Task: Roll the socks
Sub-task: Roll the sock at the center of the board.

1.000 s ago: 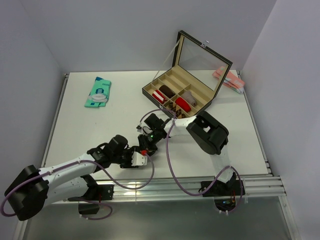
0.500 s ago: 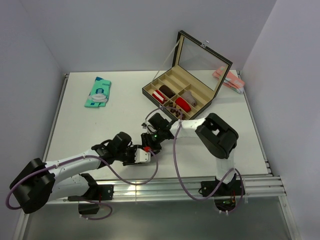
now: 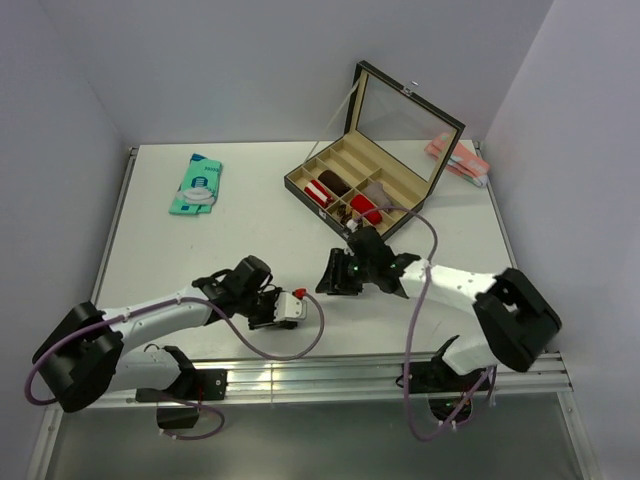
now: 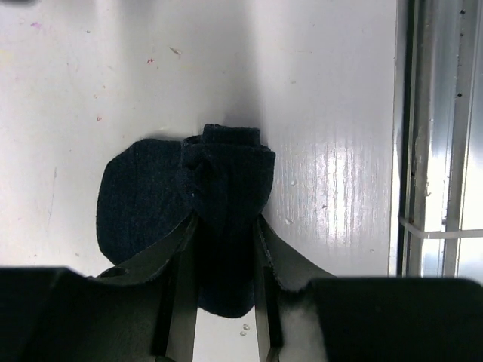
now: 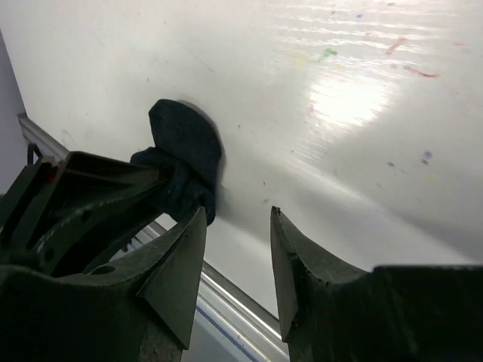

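Holding red rolls (image 3: 366, 209), box (image 3: 352, 158); sock (image 4: 226, 188) outside

The lower end of the navy sock (image 4: 223, 181) is being masked at bottom centre of the left wrist view by the fingers (image 4: 167, 253) of the left gripper (image 4: 226, 225). In the top view, the sock is being hidden by the left gripper. The right gripper (image 5: 238, 219) is being cropped by the bottom edge of the right wrist view.
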Controlling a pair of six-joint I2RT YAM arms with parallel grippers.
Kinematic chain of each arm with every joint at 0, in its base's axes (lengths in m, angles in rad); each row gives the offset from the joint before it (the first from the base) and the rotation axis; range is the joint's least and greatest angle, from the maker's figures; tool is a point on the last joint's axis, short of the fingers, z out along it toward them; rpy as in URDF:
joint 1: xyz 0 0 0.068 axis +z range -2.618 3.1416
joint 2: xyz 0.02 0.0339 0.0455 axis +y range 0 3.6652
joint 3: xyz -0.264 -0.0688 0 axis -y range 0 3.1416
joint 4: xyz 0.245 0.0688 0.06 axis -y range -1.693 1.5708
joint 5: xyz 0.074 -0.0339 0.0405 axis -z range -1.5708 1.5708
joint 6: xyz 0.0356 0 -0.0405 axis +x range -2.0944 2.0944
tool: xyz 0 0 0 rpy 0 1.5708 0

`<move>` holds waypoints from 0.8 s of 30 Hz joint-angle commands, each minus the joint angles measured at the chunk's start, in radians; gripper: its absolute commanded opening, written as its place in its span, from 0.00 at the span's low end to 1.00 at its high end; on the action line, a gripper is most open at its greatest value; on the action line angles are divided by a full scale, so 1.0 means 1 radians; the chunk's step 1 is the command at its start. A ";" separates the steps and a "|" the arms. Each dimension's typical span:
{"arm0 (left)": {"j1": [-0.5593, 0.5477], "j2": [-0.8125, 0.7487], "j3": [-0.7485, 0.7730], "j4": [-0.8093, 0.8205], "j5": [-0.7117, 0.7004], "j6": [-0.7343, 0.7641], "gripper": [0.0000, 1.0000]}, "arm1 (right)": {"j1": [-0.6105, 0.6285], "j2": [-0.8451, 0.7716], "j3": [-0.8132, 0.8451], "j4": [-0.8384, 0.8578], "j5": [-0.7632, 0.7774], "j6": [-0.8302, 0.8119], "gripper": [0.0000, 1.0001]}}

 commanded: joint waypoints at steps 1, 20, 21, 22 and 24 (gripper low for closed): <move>0.026 0.070 0.035 -0.167 0.088 0.029 0.21 | 0.003 -0.148 -0.061 0.035 0.174 0.028 0.47; 0.327 0.695 0.468 -0.716 0.269 0.383 0.17 | 0.423 -0.575 -0.290 0.135 0.671 -0.073 0.46; 0.330 0.709 0.480 -0.727 0.264 0.389 0.16 | 0.451 -0.549 -0.273 0.135 0.686 -0.090 0.46; 0.330 0.735 0.485 -0.727 0.261 0.391 0.15 | 0.479 -0.514 -0.232 0.136 0.724 -0.110 0.46; 0.329 0.756 0.488 -0.730 0.243 0.391 0.15 | 0.568 -0.403 -0.187 0.138 0.764 -0.192 0.46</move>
